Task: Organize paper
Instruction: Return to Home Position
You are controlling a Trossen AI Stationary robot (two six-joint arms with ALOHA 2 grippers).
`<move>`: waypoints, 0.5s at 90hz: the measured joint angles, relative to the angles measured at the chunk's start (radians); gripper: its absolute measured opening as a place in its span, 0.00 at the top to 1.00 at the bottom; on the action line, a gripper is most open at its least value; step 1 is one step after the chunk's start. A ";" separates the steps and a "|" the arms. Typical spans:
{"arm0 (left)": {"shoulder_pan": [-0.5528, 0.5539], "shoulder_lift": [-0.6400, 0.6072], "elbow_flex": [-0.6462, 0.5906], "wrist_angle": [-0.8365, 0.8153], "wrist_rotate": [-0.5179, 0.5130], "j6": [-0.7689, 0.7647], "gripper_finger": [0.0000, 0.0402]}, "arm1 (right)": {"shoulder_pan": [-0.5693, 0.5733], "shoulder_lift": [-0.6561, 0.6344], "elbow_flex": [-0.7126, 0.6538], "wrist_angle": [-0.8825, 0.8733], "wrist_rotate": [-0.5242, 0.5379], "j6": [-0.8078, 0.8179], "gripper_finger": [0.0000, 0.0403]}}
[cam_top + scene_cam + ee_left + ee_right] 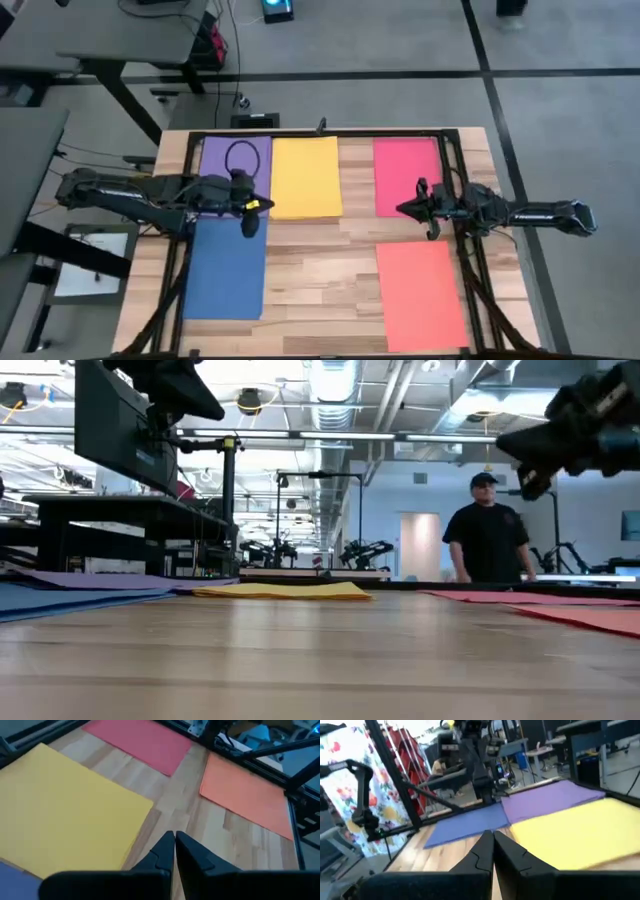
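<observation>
Paper [300, 190] is laid by colour on the surface [320, 260]: purple [236, 160], yellow [305, 170], red-pink [407, 177] far; blue [226, 268], orange [420, 294] near. Left tool [174, 836] and right tool [493, 836] are pinched together, empty. Homing is judged in hand; a clear retreat without touching the sheets is called for.

No text, label, brand, number or sign can be read
</observation>
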 joint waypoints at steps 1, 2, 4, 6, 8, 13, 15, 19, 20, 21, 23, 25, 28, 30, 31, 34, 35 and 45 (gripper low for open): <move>0.000 0.000 0.000 0.000 0.000 -0.002 1.00 | 0.001 -0.004 0.000 -0.010 0.000 -0.002 1.00; 0.000 0.001 0.000 0.000 0.000 -0.005 1.00 | 0.002 -0.007 0.000 -0.021 0.001 -0.003 1.00; -0.001 0.001 0.000 -0.002 0.000 -0.013 1.00 | 0.003 -0.014 0.000 -0.040 0.005 -0.004 1.00; -0.003 0.001 0.000 -0.002 0.000 -0.021 1.00 | 0.005 -0.020 0.000 -0.057 0.013 -0.003 1.00; -0.005 0.000 0.000 0.000 0.000 -0.027 1.00 | 0.009 -0.023 0.000 -0.070 0.026 0.001 1.00; -0.008 0.000 0.000 0.001 -0.001 -0.036 1.00 | 0.022 -0.026 0.000 -0.103 0.074 0.022 1.00; -0.008 0.000 0.000 0.002 -0.001 -0.037 1.00 | 0.029 -0.025 0.000 -0.121 0.099 0.030 1.00; -0.008 0.000 0.000 0.005 0.000 -0.038 1.00 | 0.045 -0.025 0.000 -0.157 0.151 0.035 1.00; -0.008 0.000 0.000 0.005 0.000 -0.038 1.00 | 0.049 -0.025 0.000 -0.164 0.160 0.035 1.00; -0.008 0.000 0.000 0.005 0.000 -0.038 1.00 | 0.053 -0.026 0.000 -0.172 0.168 0.034 1.00; -0.008 0.000 0.000 0.008 -0.001 -0.038 1.00 | 0.058 -0.030 0.000 -0.192 0.180 0.032 1.00; -0.008 0.000 0.000 0.013 -0.001 -0.037 1.00 | 0.062 -0.032 0.000 -0.198 0.179 0.025 1.00; -0.008 0.000 0.000 0.017 -0.001 -0.036 1.00 | 0.064 -0.027 0.000 -0.202 0.157 0.002 1.00; -0.008 0.000 0.000 0.018 -0.001 -0.034 1.00 | 0.064 -0.023 0.000 -0.208 0.125 -0.007 1.00; -0.008 0.000 0.000 0.018 -0.001 -0.033 1.00 | 0.064 -0.020 0.000 -0.210 0.110 -0.009 1.00; -0.009 0.000 0.000 0.019 -0.001 -0.030 1.00 | 0.064 -0.011 0.000 -0.210 0.097 -0.012 1.00; -0.009 0.000 0.000 0.020 -0.001 -0.030 1.00 | 0.064 -0.009 0.000 -0.210 0.091 -0.012 1.00; -0.011 0.000 0.000 0.026 -0.001 -0.023 1.00 | 0.069 -0.025 -0.001 -0.203 0.078 -0.029 1.00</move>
